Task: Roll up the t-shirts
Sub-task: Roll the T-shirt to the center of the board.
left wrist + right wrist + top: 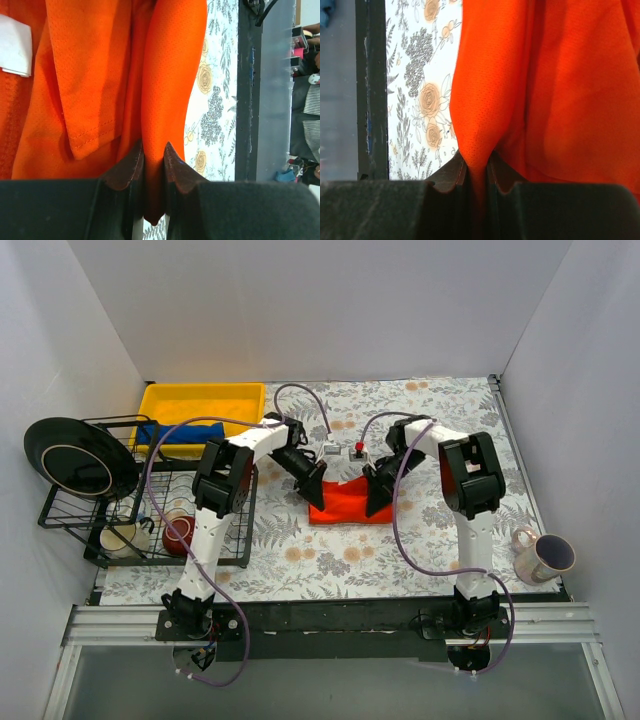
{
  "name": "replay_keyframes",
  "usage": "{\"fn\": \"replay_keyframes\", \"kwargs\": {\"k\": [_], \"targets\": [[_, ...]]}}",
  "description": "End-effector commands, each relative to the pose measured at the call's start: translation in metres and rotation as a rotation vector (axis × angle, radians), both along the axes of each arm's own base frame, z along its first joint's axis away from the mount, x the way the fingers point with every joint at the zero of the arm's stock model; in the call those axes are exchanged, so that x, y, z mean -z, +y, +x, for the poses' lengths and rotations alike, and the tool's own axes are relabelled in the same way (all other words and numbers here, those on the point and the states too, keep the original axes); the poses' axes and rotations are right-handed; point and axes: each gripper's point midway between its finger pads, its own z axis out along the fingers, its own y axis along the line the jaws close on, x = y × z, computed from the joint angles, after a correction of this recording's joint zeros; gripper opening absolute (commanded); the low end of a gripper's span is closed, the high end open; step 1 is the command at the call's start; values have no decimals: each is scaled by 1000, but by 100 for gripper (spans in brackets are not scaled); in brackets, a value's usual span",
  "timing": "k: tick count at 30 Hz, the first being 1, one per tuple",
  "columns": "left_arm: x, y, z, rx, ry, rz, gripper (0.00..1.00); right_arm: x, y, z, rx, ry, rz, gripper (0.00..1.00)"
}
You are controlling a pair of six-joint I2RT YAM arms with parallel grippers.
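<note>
The orange-red t-shirt (346, 505) lies bunched on the flowered cloth at mid-table. My left gripper (316, 494) is shut on a fold at its left edge; the left wrist view shows that fold of the orange-red t-shirt (165, 85) pinched in the left gripper (152, 156), with a white label at the upper left. My right gripper (378, 502) is shut on the right edge, where the orange-red t-shirt (530, 85) narrows into the right gripper (476, 167). The royal blue t-shirt (185, 433) lies in the yellow bin (203, 400) at the back left.
A black wire rack (140, 510) on the left holds a black plate (78, 455), a cup and a red bowl (178, 533). A mug (543, 557) stands at the right front. My wrist cameras show behind the shirt. White walls enclose the table.
</note>
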Motion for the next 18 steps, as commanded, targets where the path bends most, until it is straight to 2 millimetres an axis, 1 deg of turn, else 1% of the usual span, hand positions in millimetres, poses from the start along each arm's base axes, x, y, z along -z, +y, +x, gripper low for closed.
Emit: {"fn": "replay_keyframes", "kwargs": {"k": [1,2,3,4,5,6,7,9,10,11,12,13,14,15,16,17,18], "targets": [[13,35,12,-11,-44,132,0,18,-14,2,41,150,-139,9],[15,37,15,-38,-36,153,5,20,-11,11,53,146,-152,9],[18,37,25,-60,-88,154,11,24,-12,14,80,185,-186,9],[14,40,24,-80,-105,158,16,29,-11,15,86,200,-203,9],[9,42,30,-104,-138,155,26,35,-11,20,92,210,-210,9],[8,40,39,-131,-187,147,29,37,-10,21,96,219,-216,9],[-4,42,41,-141,-239,146,32,41,-9,22,100,230,-220,9],[-18,40,51,-160,-324,120,38,44,-5,30,117,234,-230,8],[-30,39,54,-167,-367,97,39,47,-5,30,131,259,-247,7],[-49,36,57,-178,-454,53,40,49,-5,30,131,262,-250,7],[-62,33,58,-189,-505,25,44,49,-5,30,133,267,-251,6],[-70,31,55,-183,-547,0,46,53,-6,29,137,281,-258,6],[-87,24,46,-164,-632,-54,49,55,-6,28,138,290,-265,6],[-90,20,40,-145,-668,-70,53,56,-6,28,142,301,-271,6],[-91,16,33,-104,-720,-91,53,58,-6,27,142,308,-274,6],[-96,3,24,-64,-777,-120,53,60,-6,27,145,316,-280,6],[-90,3,8,-31,-797,-123,54,61,-6,27,146,317,-283,6]]}}
